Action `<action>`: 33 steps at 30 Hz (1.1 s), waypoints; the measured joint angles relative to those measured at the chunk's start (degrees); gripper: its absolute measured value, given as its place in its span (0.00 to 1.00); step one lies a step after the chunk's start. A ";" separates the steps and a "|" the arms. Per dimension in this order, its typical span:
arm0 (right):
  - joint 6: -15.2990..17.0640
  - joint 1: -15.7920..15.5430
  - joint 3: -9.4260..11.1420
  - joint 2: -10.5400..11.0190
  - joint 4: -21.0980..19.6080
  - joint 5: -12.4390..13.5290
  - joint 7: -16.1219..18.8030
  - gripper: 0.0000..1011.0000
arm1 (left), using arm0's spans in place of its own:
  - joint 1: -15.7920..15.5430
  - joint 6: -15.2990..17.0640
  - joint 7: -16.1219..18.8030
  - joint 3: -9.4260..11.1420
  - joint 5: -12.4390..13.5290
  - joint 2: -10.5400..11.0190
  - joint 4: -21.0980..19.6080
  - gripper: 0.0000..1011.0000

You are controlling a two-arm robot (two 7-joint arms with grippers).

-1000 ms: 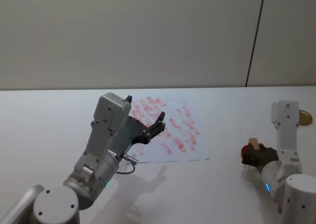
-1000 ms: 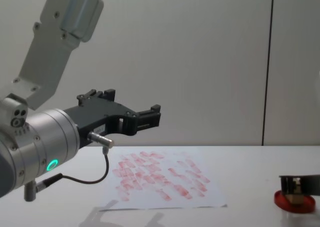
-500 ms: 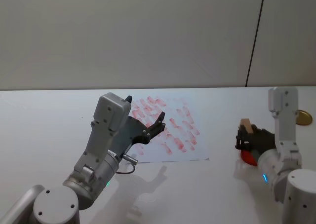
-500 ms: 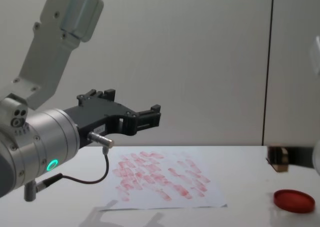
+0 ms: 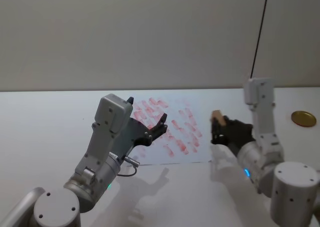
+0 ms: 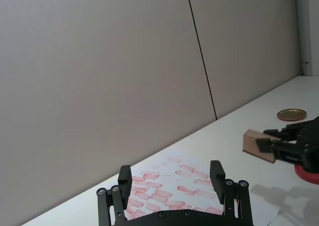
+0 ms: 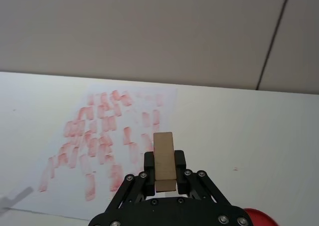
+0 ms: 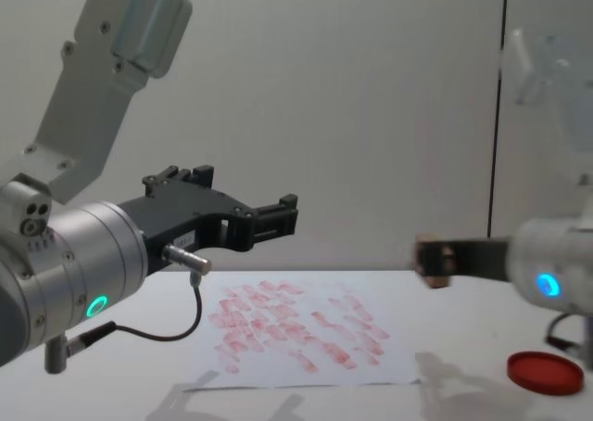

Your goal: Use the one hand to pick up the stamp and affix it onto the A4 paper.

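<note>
The stamp (image 5: 217, 118), a small tan wooden block, is held in the air by my right gripper (image 5: 215, 131), which is shut on it. It hovers just off the right edge of the A4 paper (image 5: 176, 128), a white sheet covered with red marks. In the right wrist view the stamp (image 7: 164, 161) stands upright between the black fingers (image 7: 180, 160), with the paper (image 7: 99, 146) ahead. The chest view shows the stamp (image 8: 431, 258) well above the paper (image 8: 296, 342). My left gripper (image 5: 147, 110) hangs open over the paper's left part, holding nothing.
A flat red ink pad (image 8: 546, 372) lies on the white table to the right of the paper. A round gold lid (image 5: 303, 118) sits farther back at the right. The left arm's cable and metal plug (image 8: 188, 262) hang by the paper's left edge.
My right gripper has lifted the stamp off the red ink pad and carried it left to the paper's right edge. The left arm has not moved.
</note>
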 joint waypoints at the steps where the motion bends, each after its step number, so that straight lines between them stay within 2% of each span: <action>1: 0.12 0.20 -0.10 -0.14 0.29 -0.11 0.45 0.21 | 0.00 0.00 0.00 0.00 0.00 0.00 0.00 0.98; 6: 1.25 2.73 -0.91 -1.81 4.22 -0.58 3.51 0.21 | 0.00 0.00 0.00 0.00 0.00 0.00 0.00 0.98; 13: 3.46 6.31 -1.40 -3.95 10.33 -0.61 5.61 0.21 | 0.00 0.00 0.00 0.00 0.00 0.00 0.00 0.98; 18: 5.34 8.84 -1.44 -5.40 14.89 -0.18 5.63 0.21 | 0.00 0.00 0.00 0.00 0.00 0.00 0.00 0.98; 23: 6.42 10.37 -1.26 -6.25 17.72 0.13 4.91 0.21 | 0.00 0.00 0.00 0.00 0.00 0.00 0.00 0.98; 33: 8.28 11.68 -0.84 -7.08 19.97 0.36 3.15 0.21 | 0.00 0.00 0.00 0.00 0.00 0.00 0.00 0.98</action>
